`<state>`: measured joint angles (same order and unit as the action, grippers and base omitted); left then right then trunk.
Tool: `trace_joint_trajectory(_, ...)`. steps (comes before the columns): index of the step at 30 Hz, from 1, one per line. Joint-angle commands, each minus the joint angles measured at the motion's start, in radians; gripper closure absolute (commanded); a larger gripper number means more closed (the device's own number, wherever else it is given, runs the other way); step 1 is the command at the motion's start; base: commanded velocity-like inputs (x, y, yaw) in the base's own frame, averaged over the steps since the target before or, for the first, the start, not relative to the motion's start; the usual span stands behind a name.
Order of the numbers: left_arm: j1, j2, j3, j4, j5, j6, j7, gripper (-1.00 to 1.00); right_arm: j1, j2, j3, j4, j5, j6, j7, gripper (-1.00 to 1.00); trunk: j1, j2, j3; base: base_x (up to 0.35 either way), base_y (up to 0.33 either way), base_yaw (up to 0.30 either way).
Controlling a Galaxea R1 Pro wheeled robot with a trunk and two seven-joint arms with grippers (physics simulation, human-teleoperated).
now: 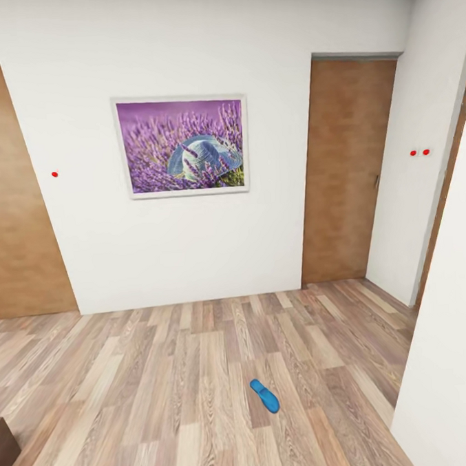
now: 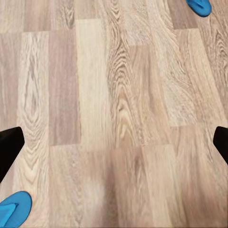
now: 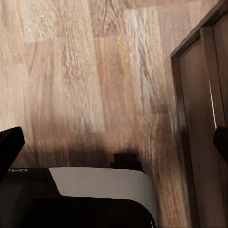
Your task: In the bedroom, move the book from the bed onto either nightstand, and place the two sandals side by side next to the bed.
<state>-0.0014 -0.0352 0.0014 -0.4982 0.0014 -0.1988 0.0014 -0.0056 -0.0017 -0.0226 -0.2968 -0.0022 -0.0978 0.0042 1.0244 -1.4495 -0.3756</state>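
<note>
- Your head camera looks at a white wall (image 1: pixel 192 249) with a framed lavender picture (image 1: pixel 181 145) hung on it, and a brown wooden door (image 1: pixel 346 171) to each side of that wall.
- One blue sandal (image 1: pixel 265 395) lies alone on the wood-plank floor (image 1: pixel 166 375), well out from the wall and a little right of the middle of your view, its length running at a slant across the planks.
- At the lower left edge of the head view a dark brown corner (image 1: pixel 6 447) of some furniture pokes in; you cannot tell which piece it is.
- Your left claw (image 2: pixel 114 142) hangs over bare planks with its two dark fingertips (image 2: pixel 9 147) spread wide at opposite edges of the wrist picture: it is open and holds nothing.
- In that left wrist picture a second blue sandal (image 2: pixel 14 209) lies just beside one fingertip, not touching it, while another sandal end (image 2: pixel 199 6) sits well apart at the far corner.
- Your right claw (image 3: pixel 114 142) is likewise spread wide and empty, its dark fingertips (image 3: pixel 10 145) at the picture's edges, above the floor.
- Beside the right claw stands a dark brown wooden furniture side (image 3: pixel 204 118), and the robot's own white and black body (image 3: pixel 85 197) shows beneath the claw.
</note>
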Motion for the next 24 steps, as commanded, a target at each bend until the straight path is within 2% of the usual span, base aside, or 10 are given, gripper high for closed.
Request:
trace_joint_trajectory(1, 0.000, 0.000, 0.000, -0.001, 0.000, -0.002, 0.000, -1.00, -0.001, 0.000, -0.002, 0.001, 0.000, -0.003, 0.000, -1.00, 0.001, 0.000, -0.001, 0.327, 0.000, 0.000)
trace_joint_trajectory(24, 0.000, 0.000, 0.000, -0.001, 0.000, -0.002, 0.000, -1.00, -0.001, 0.000, -0.003, 0.001, -0.001, -0.003, 0.000, -1.00, 0.001, 0.000, -0.001, 0.327, 0.000, 0.000)
